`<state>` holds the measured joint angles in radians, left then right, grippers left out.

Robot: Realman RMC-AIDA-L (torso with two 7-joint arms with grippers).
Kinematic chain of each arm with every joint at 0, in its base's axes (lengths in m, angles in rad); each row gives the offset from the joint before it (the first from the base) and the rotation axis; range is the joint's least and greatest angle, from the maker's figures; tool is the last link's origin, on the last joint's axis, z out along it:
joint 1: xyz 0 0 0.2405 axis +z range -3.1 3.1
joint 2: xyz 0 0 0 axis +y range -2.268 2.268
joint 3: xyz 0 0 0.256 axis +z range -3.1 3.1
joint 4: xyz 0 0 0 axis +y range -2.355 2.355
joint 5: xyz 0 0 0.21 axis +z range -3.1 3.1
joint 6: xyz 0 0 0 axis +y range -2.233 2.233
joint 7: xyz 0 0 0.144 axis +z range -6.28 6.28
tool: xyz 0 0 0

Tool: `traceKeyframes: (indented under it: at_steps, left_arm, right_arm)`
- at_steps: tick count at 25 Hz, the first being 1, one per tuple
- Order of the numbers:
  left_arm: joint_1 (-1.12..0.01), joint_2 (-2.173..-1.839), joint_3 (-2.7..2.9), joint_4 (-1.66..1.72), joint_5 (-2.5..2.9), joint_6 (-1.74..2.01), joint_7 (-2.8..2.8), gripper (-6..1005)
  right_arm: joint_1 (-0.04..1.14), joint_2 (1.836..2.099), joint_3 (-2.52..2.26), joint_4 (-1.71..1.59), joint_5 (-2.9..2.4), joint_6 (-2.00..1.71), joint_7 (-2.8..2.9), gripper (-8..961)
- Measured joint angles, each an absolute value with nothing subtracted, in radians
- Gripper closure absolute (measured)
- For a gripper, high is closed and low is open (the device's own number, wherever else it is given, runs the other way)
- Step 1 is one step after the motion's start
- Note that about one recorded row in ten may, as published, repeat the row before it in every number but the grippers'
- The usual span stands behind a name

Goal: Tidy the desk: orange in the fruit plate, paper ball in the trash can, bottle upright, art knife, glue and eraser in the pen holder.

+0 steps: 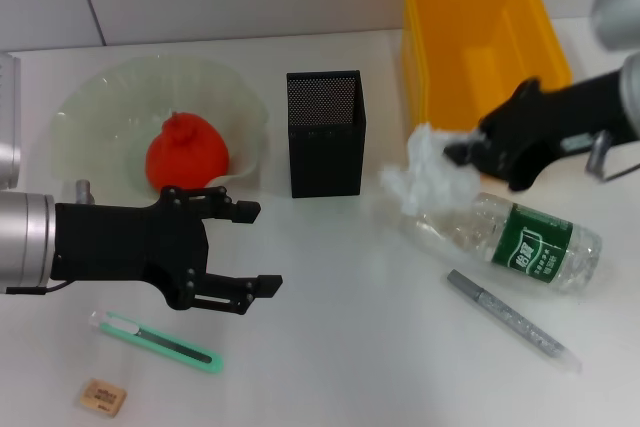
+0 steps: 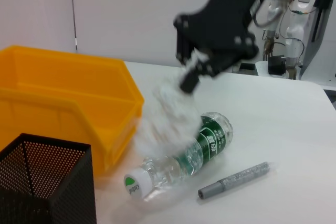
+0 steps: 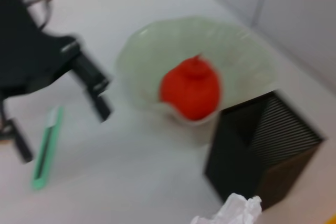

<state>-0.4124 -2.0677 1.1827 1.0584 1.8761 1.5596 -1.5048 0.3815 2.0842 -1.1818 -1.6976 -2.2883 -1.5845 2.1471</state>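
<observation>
My right gripper (image 1: 462, 154) is shut on the white paper ball (image 1: 432, 175), holding it just in front of the yellow trash can (image 1: 480, 37) and over the cap end of the bottle (image 1: 525, 239). That clear bottle lies on its side. The orange (image 1: 187, 152) sits in the pale green fruit plate (image 1: 100, 97). My left gripper (image 1: 258, 247) hangs open in front of the plate, above the green art knife (image 1: 155, 339). The tan eraser (image 1: 103, 397) lies near the front edge. The grey pen-shaped glue (image 1: 510, 319) rests in front of the bottle. The black mesh pen holder (image 1: 325, 132) stands mid-table.
A white tiled wall runs behind the table. In the left wrist view the paper ball (image 2: 168, 108) hangs over the bottle (image 2: 184, 156), beside the trash can (image 2: 63, 98). The right wrist view shows the orange (image 3: 190, 88) and pen holder (image 3: 262, 150).
</observation>
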Motion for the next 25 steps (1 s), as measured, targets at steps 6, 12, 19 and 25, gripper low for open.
traceKeyframes:
  at_steps: [6, 12, 19, 25]
  left_arm:
    - [-0.412, -2.068, 1.183, 1.058, 1.876, 1.557, -1.505, 179]
    - [-0.417, -2.068, 1.183, 1.058, 1.876, 1.550, -1.504, 180]
    - [-0.418, -2.069, 1.183, 1.058, 1.875, 1.547, -1.503, 182]
    - [-0.419, -2.070, 1.183, 1.057, 1.874, 1.545, -1.493, 184]
  right_arm:
    - [0.387, 2.081, -1.118, -1.761, -2.288, -1.589, 2.147, 948]
    - [0.415, 2.079, -1.052, -1.779, -2.296, -1.584, 2.146, 946]
    - [0.450, 2.076, -0.956, -1.735, -2.317, -1.548, 2.120, 945]
    - [0.471, 2.067, -0.949, -1.633, -2.338, -1.475, 2.102, 943]
